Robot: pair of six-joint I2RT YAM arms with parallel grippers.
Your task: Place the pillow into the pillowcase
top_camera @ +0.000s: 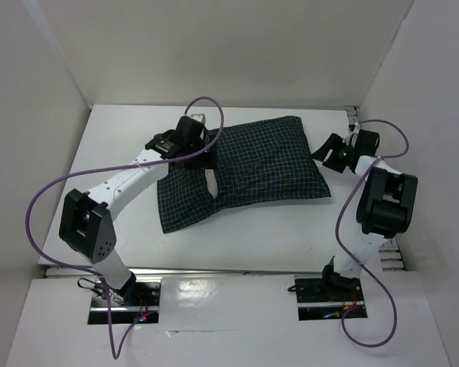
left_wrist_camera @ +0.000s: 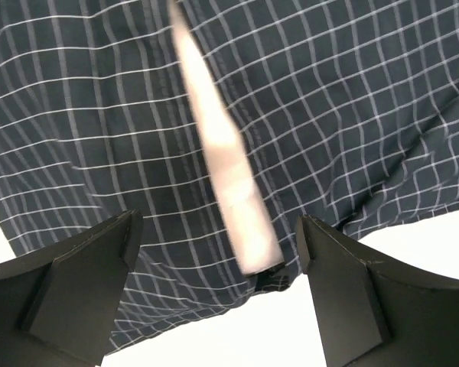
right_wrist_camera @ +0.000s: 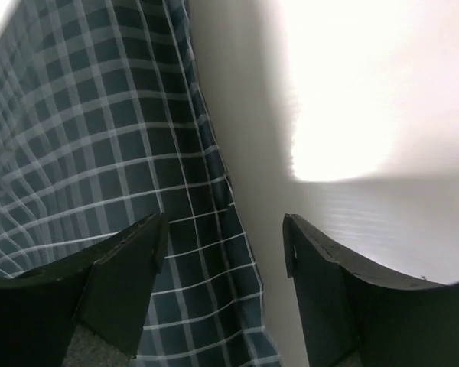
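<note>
The pillow (left_wrist_camera: 226, 160) lies almost wholly inside the pillowcase (top_camera: 252, 164) on the bench (top_camera: 291, 237), with a cream strip showing at the left slit. The left tool (left_wrist_camera: 216, 223) over the slit and the right tool (right_wrist_camera: 226, 229) at the right end both gape wide and empty. Tugging the loose cloth could drag the pillow out.

We see the pillowcase (top_camera: 252, 164) as matt woven cloth, dark with a fine white check. The pillow (left_wrist_camera: 229, 168) looks like smooth, soft cream fabric. The left claw (left_wrist_camera: 218, 228) and right claw (right_wrist_camera: 223, 229) look like matt black plastic. The white tabletop (top_camera: 291, 237) is smooth, faintly glossy.
</note>
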